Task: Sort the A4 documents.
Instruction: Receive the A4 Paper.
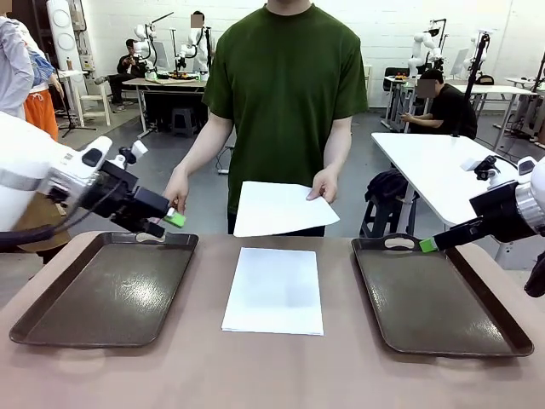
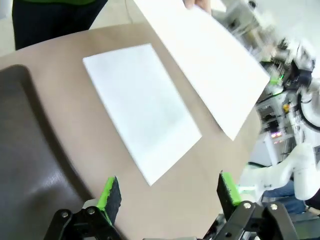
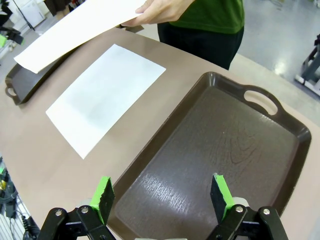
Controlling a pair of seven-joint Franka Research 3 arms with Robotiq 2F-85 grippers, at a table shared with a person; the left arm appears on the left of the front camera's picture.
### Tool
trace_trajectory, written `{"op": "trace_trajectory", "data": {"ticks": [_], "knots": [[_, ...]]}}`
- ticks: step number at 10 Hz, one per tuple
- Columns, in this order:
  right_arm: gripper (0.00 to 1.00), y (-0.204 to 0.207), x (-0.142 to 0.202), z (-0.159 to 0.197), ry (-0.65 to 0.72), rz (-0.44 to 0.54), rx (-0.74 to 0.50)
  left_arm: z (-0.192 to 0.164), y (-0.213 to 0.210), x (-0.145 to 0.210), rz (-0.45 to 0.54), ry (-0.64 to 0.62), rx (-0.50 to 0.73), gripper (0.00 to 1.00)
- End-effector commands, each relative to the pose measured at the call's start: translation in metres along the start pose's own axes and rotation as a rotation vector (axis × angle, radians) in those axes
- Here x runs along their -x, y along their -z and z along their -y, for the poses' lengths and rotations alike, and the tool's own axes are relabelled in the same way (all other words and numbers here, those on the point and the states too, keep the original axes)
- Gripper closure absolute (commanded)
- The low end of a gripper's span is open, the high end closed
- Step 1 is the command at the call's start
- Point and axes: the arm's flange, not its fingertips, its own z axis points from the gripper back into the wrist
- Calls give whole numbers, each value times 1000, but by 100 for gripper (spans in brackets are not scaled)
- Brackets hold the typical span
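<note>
Two end effectors hover with fingers spread apart, gripping nothing. The left end effector (image 2: 168,190) is left of the A4 documents (image 1: 274,290) lying flat on the surface (image 1: 272,375), and the right end effector (image 3: 162,197) is to their right, over a dark brown tray (image 3: 225,145). Beyond the documents, a person's hand (image 1: 324,183) holds another white sheet (image 1: 277,207) in the air.

Brown table (image 1: 272,375). Left tray (image 1: 102,290) and right tray (image 1: 438,298), dark brown, sit flat on it. White A4 documents (image 1: 274,290) lie between, touching neither.
</note>
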Motion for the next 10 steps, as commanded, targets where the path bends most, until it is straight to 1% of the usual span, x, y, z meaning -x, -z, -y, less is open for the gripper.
{"op": "trace_trajectory", "data": {"ticks": [1, 3, 5, 10], "knots": [[0, 4, 1, 0, 6, -1, -7, -26, 25, -28, 44, -98, 62, 0], [0, 4, 1, 0, 6, -1, -7, -35, 47, -47, 66, -138, 97, 0], [0, 4, 1, 0, 6, -1, -7, -41, 63, -66, 110, -168, 204, 0], [0, 4, 1, 0, 6, -1, -7, -54, 108, -99, 118, -220, 326, 0]]}}
